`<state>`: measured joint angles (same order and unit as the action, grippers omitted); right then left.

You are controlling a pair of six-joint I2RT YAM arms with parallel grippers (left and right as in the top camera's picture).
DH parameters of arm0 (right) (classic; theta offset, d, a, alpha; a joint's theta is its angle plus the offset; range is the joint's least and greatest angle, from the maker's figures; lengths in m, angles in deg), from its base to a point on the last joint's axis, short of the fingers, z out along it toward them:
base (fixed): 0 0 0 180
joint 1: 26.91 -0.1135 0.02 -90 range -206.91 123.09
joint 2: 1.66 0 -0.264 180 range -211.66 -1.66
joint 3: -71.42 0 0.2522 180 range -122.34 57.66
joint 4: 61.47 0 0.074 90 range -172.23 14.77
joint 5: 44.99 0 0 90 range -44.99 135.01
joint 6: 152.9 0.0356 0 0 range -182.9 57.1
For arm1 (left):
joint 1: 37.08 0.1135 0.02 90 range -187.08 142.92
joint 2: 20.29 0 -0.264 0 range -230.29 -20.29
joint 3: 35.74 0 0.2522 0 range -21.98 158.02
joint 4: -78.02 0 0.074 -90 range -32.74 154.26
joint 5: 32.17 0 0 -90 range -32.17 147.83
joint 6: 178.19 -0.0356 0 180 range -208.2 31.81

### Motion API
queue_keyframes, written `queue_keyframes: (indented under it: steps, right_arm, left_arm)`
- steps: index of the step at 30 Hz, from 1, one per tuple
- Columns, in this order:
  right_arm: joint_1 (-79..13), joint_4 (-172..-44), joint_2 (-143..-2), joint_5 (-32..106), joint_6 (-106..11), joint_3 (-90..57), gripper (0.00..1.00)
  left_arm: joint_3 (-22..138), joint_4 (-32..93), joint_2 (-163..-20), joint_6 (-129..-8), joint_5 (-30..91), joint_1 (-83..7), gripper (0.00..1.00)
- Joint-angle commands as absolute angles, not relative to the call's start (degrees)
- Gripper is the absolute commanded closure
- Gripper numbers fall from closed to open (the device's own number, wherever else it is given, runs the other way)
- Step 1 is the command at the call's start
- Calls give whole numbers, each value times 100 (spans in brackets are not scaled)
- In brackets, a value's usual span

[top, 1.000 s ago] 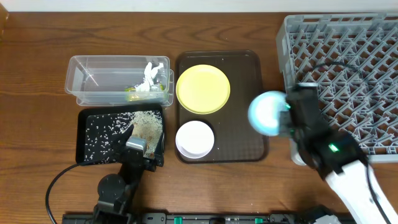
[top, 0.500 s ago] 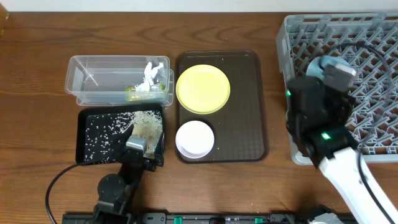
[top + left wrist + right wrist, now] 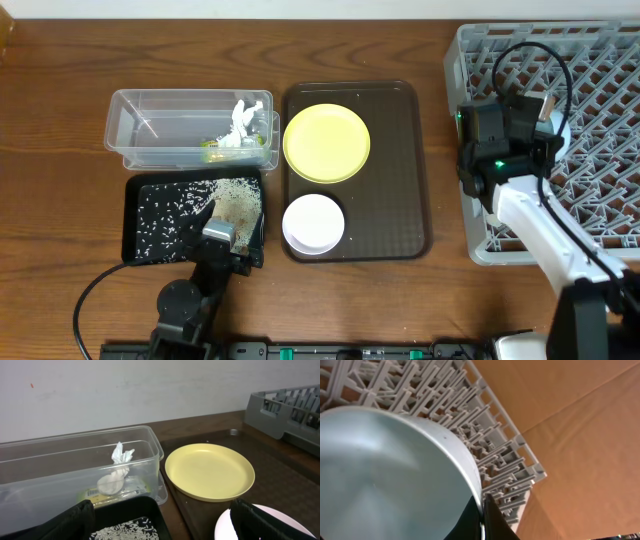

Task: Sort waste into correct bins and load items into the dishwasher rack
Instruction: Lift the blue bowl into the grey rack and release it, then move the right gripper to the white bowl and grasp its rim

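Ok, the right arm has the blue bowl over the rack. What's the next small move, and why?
Probably ease the right gripper down a little so the light-blue bowl settles among the pegs of the dishwasher rack. Its jaws are shut on the bowl's rim, the bowl is above the rack's lattice, and it does not look seated yet.

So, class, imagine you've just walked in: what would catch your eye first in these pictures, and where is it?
The big grey dishwasher rack fills the right side, where the right gripper pinches the rim of a light-blue bowl over its lattice. A bright yellow plate sits on the brown tray at centre, beside a white bowl.
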<state>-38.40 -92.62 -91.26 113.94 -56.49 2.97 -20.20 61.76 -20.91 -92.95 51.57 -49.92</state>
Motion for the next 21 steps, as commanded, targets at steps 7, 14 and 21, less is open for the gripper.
queue_keyframes:
  steps: [7,14,21]
  right_arm:
    - [-4063,-8713,-9587,11350,-6577,227,99]
    - [-4789,-9266,-9585,11356,-6573,227,78]
    - [-5335,-9565,-9190,11321,-6134,224,46]
  left_arm:
    - [-2175,6097,-2052,-9310,5076,-4964,11]
    - [-2175,6097,-2052,-9310,5076,-4964,11]
    - [-2175,6097,-2052,-9310,5076,-4964,11]
